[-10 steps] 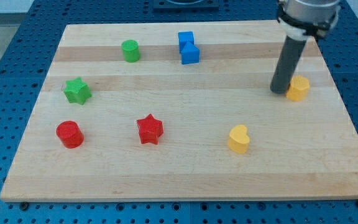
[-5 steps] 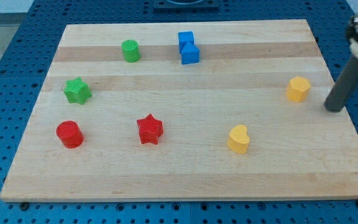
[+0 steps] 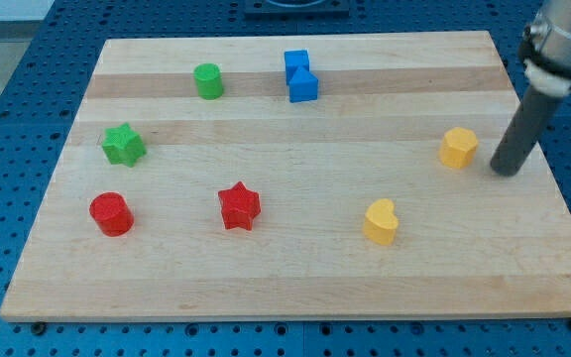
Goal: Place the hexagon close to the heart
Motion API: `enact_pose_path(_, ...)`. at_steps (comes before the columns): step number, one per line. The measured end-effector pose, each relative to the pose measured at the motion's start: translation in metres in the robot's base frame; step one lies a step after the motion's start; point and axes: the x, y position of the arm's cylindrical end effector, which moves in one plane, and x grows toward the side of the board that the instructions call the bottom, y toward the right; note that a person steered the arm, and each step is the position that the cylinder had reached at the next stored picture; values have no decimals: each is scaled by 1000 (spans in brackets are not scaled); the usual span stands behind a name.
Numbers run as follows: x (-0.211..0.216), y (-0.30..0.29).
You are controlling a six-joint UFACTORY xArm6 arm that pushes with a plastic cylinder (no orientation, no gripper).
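The yellow hexagon (image 3: 458,147) lies on the wooden board (image 3: 295,288) at the view's right. The yellow heart (image 3: 381,221) lies below and to the left of it, well apart. My tip (image 3: 505,170) is down on the board just to the right of the hexagon, slightly lower in the view, with a small gap between them. The dark rod rises from it toward the view's top right.
Two blue blocks (image 3: 300,76) touch each other at the top middle. A green cylinder (image 3: 207,80) is at the top left, a green star (image 3: 123,145) at the left, a red cylinder (image 3: 111,213) at the lower left and a red star (image 3: 238,206) beside it.
My tip went from the hexagon's left side round to its right, then moved left. The hexagon has slid a little to the left. The other blocks have not moved.
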Motion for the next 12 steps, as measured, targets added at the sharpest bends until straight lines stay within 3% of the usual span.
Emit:
enact_pose_path(1, -27, -16)
enact_pose_path(2, -13, -55)
enact_pose_path(3, 32, -64)
enact_pose_path(4, 35, -64)
enact_pose_path(6, -4, -82)
enact_pose_path(9, 9, -130)
enact_pose_path(10, 39, -130)
enact_pose_path(12, 2, -134)
